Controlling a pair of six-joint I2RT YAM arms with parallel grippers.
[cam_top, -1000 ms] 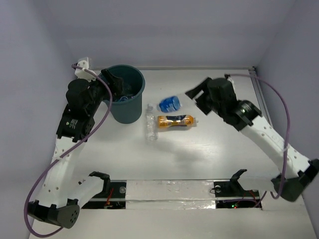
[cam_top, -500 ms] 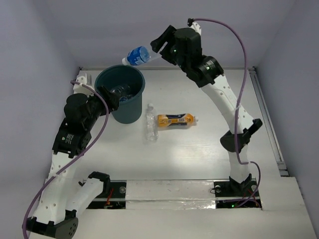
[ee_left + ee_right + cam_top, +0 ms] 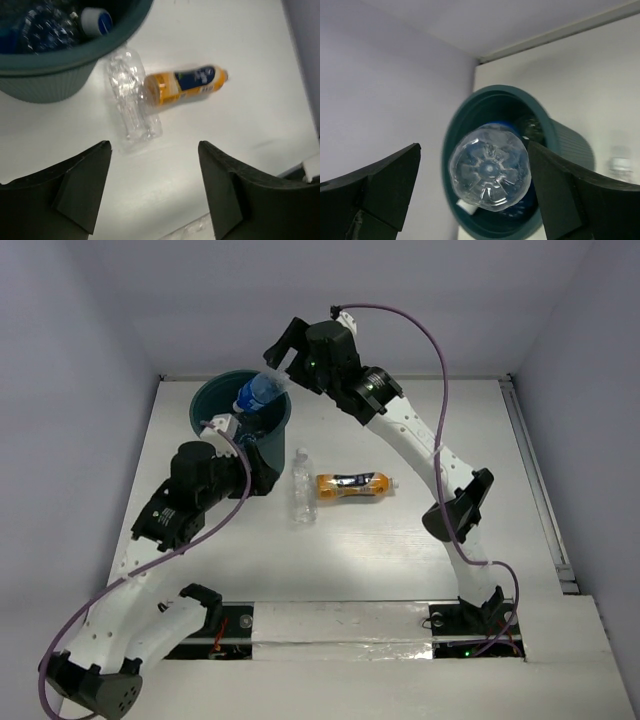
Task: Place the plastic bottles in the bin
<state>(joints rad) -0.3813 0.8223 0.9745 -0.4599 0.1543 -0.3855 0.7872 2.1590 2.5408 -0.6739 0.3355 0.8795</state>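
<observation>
The dark teal bin (image 3: 203, 408) stands at the far left, with several clear bottles (image 3: 50, 27) inside. My right gripper (image 3: 283, 355) hangs open above its rim. A clear blue-labelled bottle (image 3: 254, 395) sits nose-down in the bin's mouth, below the spread fingers; in the right wrist view its base (image 3: 490, 172) shows between my right gripper's (image 3: 472, 147) wide fingers, over the bin (image 3: 567, 140). My left gripper (image 3: 154, 145) is open and empty above the table, just near of a clear bottle (image 3: 131, 95) and an orange bottle (image 3: 182, 85) lying beside the bin (image 3: 45, 75).
The clear bottle (image 3: 304, 487) and the orange bottle (image 3: 352, 483) lie side by side right of the bin. My left arm's wrist (image 3: 205, 485) is close against the bin's near side. White walls close in the table at the back and both sides.
My right arm swung left and down, bringing the blue-labelled bottle from above the rim into the bin's mouth, with its fingers now spread. My left arm moved right toward the lying bottles.
</observation>
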